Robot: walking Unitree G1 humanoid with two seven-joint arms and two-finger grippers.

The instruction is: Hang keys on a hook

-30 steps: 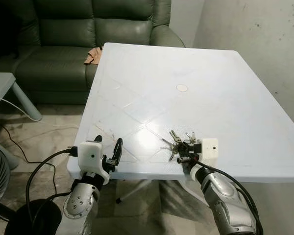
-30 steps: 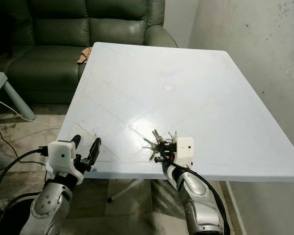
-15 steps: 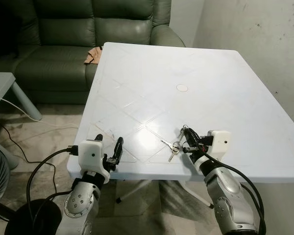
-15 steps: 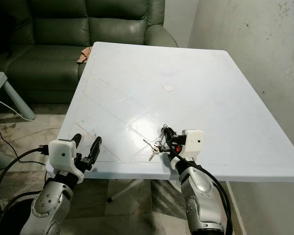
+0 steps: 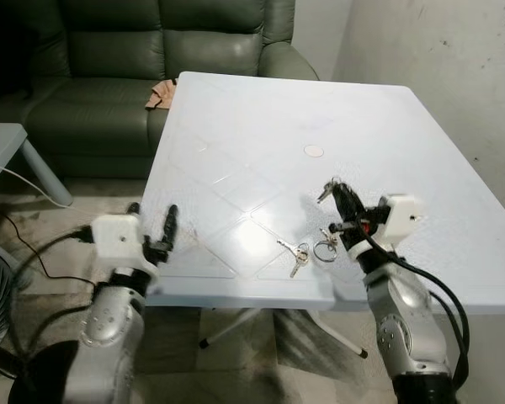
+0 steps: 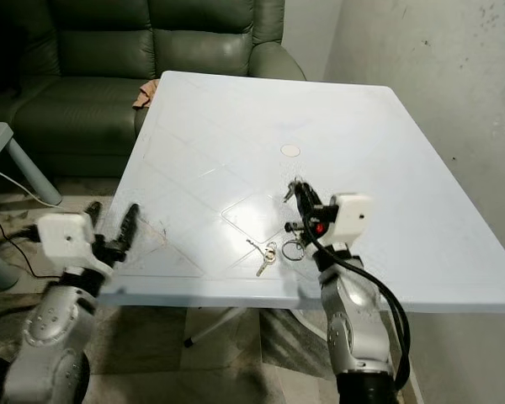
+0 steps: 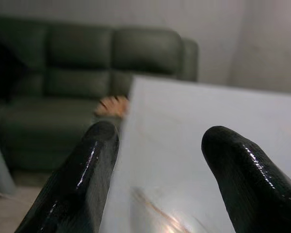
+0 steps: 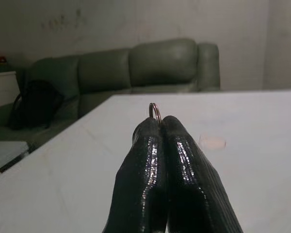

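Sofa (image 5: 151, 59) at back, beyond white table (image 5: 387, 126). No hook seen.

Left gripper (image 5: 151, 225) at table's near-left edge, fingers spread wide, holding nothing.

Right gripper (image 5: 343, 204) raised over near table area, fingers pinched together on ring (image 8: 155, 112) poking above tips.

Keys (image 5: 296, 252) and second ring (image 5: 326, 250) lie on table just below right gripper; link to pinched ring unclear.

Risks: thin ring slips from narrow pinch during lift; dangling keys swing or snag table edge; part of bunch possibly left behind.
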